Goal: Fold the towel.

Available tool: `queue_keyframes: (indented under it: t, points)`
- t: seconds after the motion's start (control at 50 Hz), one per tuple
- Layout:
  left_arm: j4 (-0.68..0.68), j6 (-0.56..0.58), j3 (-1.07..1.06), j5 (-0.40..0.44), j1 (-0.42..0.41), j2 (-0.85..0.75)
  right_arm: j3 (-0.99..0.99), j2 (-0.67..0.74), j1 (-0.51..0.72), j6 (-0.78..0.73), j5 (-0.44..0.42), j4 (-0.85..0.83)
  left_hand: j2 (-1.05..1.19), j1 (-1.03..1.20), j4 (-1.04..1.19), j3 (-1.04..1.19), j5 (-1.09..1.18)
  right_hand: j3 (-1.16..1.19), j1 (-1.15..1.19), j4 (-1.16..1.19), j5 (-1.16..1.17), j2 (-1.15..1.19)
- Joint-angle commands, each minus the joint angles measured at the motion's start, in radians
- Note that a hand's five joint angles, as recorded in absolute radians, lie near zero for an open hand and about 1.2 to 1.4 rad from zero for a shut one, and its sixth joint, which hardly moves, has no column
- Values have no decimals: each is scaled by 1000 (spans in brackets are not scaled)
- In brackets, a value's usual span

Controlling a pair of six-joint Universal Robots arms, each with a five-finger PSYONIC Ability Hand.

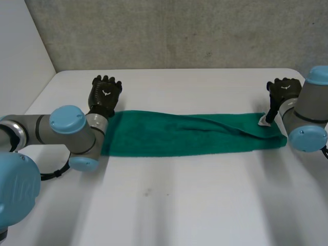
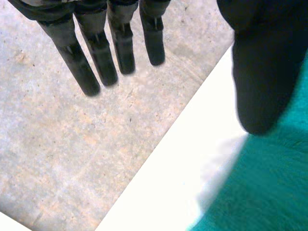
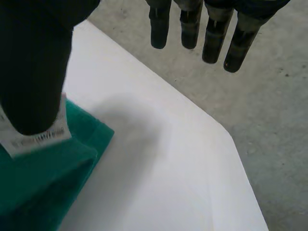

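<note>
Head view: the left hand and right hand are hanging released at either end of the green towel.
The towel is lying as a long folded strip across the middle of the frame on the white counter, the left hand at its left end and the right hand at its right end. In each wrist view the fingers are reaching out straight and grasping nothing, with the thumb over the cloth's edge; the right thumb is sitting by the white label. For a clean fold, each hand is probably needing to pinch every layer at its end before lifting, both rising together so the strip is not twisting.
</note>
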Motion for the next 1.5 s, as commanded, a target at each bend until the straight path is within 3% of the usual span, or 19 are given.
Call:
queue_keyframes:
  t: [0.02, 0.08, 0.26, 0.38, 0.42, 0.56, 0.8, 1.0, 1.06, 1.08, 1.1, 1.16, 1.32, 1.5]
  points:
    - [60, 2, -91, 4, 6, 67, 37, -170, -11, 164, -6, 12, -151, -88, -147, -157, -143, -111, -47, -119, -132, -107]
    - [60, 1, -125, 4, 18, 103, 66, -243, -26, 212, -31, 15, -168, -106, -165, -175, -161, -111, -47, -119, -132, -107]
    - [49, -4, -250, -1, 40, 231, 177, -331, -51, 192, -241, 158, -189, -126, -185, -195, -182, 1, 66, -6, -19, 6]
    - [48, -6, -347, -1, 38, 307, 203, -329, -48, 166, -278, 227, -227, -164, -223, -234, -220, 169, 233, 161, 149, 173]
    - [48, -7, -367, 1, 37, 321, 221, -320, -42, 132, -290, 268, -227, -164, -223, -234, -220, 593, 657, 585, 572, 597]
    - [46, -12, -421, -8, 28, 364, 228, -293, -37, 97, -282, 308, -224, -162, -220, -231, -217, 1110, 1174, 1102, 1089, 1114]
    - [-1, -12, -476, -70, 24, 429, 200, -193, -38, 72, -295, 477, -256, -194, -253, -263, -249, 1110, 1174, 1103, 1090, 1115]
    - [-90, -68, -476, -103, 28, 435, 128, -118, -38, 75, -281, 407, -292, -229, -288, -298, -284, 1110, 1174, 1103, 1090, 1115]
    - [-90, -85, -476, -103, 31, 436, 91, -96, -38, 90, -268, 324, -292, -229, -288, -298, -284, 808, 872, 800, 787, 812]
    - [-90, -87, -476, -103, 31, 438, 83, -95, -38, 92, -262, 303, -292, -229, -288, -298, -284, 629, 693, 621, 608, 633]
    - [-90, -88, -476, -103, 31, 440, 70, -93, -37, 94, -241, 267, -292, -229, -288, -298, -284, 281, 345, 273, 261, 285]
    - [-92, -90, -476, -103, 31, 443, 51, -87, -35, 94, -207, 234, -292, -229, -288, -298, -284, 73, 137, 65, 53, 77]
    - [-93, -92, -490, -103, 29, 452, 45, -69, -34, 90, -169, 244, -292, -229, -288, -298, -284, 75, 139, 67, 55, 79]
    - [-93, -92, -502, -103, 32, 456, 221, -144, -46, 64, -189, 299, -292, -229, -288, -298, -284, 110, 174, 102, 90, 115]
